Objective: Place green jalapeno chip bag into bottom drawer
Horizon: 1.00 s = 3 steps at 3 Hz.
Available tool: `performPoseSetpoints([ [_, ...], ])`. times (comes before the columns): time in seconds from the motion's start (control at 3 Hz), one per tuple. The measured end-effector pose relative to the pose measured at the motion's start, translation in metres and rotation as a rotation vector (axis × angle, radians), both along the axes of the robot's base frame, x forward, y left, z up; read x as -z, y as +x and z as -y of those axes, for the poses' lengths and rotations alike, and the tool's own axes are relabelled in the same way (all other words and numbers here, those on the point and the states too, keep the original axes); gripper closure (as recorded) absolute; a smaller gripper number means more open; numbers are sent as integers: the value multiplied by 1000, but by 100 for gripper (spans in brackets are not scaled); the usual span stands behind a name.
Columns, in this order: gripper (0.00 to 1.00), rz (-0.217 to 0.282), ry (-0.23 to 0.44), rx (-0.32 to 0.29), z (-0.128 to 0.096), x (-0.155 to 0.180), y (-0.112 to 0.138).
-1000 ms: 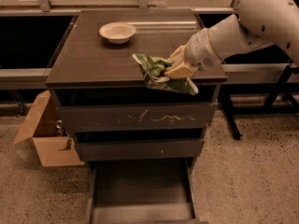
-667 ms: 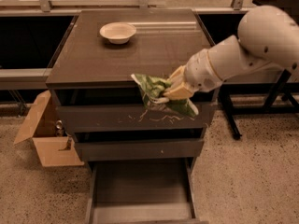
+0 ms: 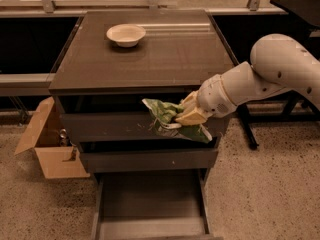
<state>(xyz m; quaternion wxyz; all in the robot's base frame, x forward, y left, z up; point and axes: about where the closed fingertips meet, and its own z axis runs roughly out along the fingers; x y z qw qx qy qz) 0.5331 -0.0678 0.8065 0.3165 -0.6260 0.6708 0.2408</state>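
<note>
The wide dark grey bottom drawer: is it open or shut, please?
Open: the bottom drawer is pulled out, floor showing. The gripper holds the shiny green chip bag above.

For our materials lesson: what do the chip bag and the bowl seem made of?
The green jalapeno chip bag, held by the gripper before the drawer fronts: likely plastic film, glossy and crumpled. The bowl: ceramic or plastic perhaps; smooth, cream, dull sheen.
</note>
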Motion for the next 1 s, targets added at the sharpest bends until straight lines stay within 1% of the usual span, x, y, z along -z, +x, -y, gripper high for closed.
performPoseSetpoints([
  [0.33,100,-35,5,-13,10,43,-13],
  [0.67,100,-109,10,-9,20,103,-30],
  [1.0,100,-181,-11,12,29,168,-44],
])
